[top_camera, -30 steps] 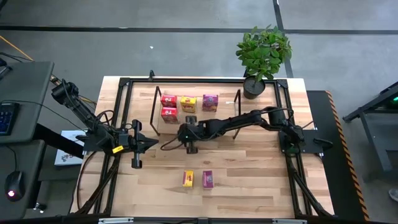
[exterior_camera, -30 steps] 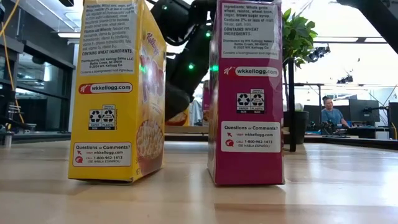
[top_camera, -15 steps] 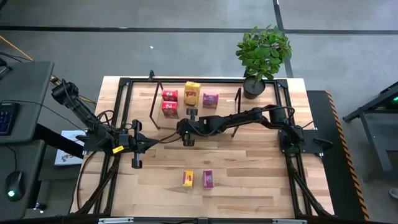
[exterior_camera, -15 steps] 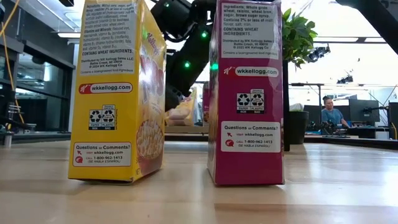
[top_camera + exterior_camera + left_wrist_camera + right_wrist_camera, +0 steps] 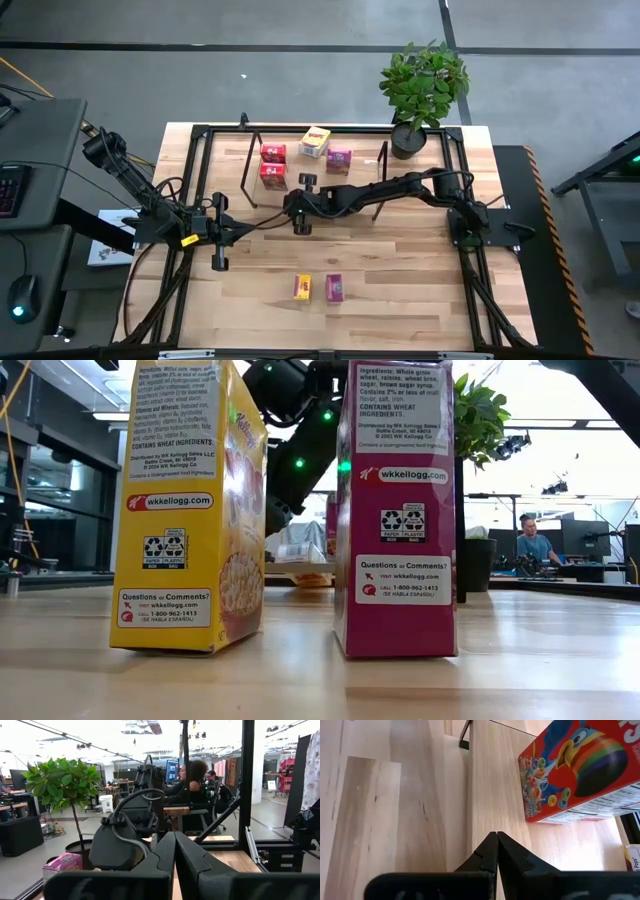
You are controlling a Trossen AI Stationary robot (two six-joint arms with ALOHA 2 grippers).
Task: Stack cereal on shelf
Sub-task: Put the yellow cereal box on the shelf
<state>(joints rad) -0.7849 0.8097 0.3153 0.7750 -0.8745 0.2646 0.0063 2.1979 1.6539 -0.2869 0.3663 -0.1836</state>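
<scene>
From above, you see four cereal boxes on the shelf (image 5: 360,160): two red boxes (image 5: 272,164), a tipped yellow box (image 5: 315,142) and a purple box (image 5: 339,158), while a second yellow box (image 5: 302,287) and second purple box (image 5: 334,288) wait on the table (image 5: 400,280), so you are roughly two thirds done by my reckoning. At table height those two stand upright and close to the lens. In the wrist views the left gripper (image 5: 174,851) near the table's left edge and the right gripper (image 5: 497,851) at the shelf's front are both pinched closed, holding nothing.
</scene>
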